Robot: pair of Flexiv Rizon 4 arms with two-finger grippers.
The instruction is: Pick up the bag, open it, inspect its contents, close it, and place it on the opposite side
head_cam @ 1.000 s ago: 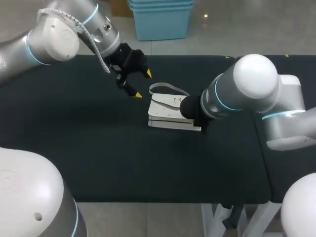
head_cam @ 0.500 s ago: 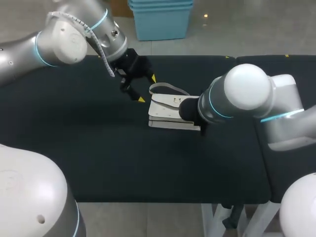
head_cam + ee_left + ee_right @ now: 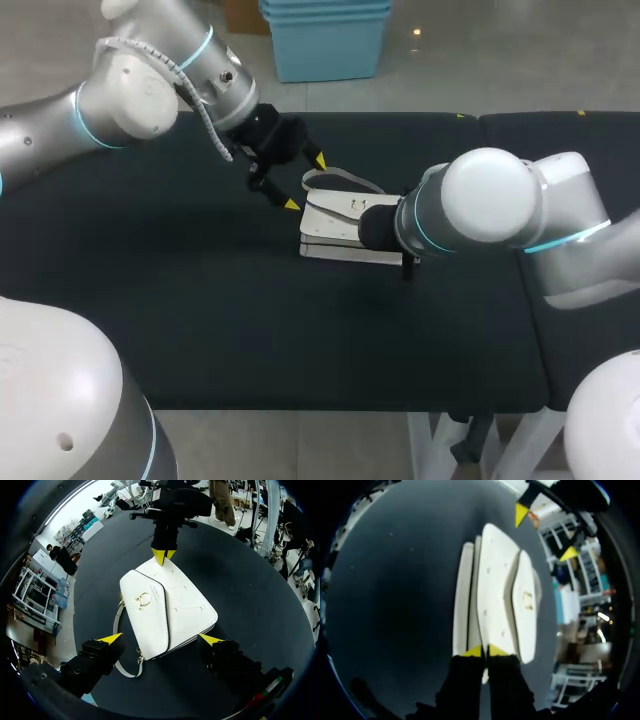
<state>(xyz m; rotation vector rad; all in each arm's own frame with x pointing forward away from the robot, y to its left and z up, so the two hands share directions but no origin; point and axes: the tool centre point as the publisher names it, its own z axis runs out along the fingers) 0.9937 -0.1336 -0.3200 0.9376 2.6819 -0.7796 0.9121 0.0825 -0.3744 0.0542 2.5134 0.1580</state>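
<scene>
A white rectangular leather handbag with a front flap lies flat on the black cloth-covered table, flap side up; a small gold ring clasp sits on the flap, and a pale thin strap loops out from the bag's long edge on the flap side and lies on the table just beside it.

The left gripper is just beside the bag's short end nearer the left arm, close to where the strap begins; its claw is spread wide; in the left wrist view one yellow fingertip is off the bag's strap side and the other just off that short end, neither seen to touch it.

The right gripper is at the bag's opposite short end; in the head view the right arm's forearm hides most of it; its yellow tips are pressed together and rest against that end of the bag, on the body panel beside the flap; whether a thin edge of the bag is caught between them I cannot tell; seen from the left wrist, the same closed tips point down onto the bag's far end.
</scene>
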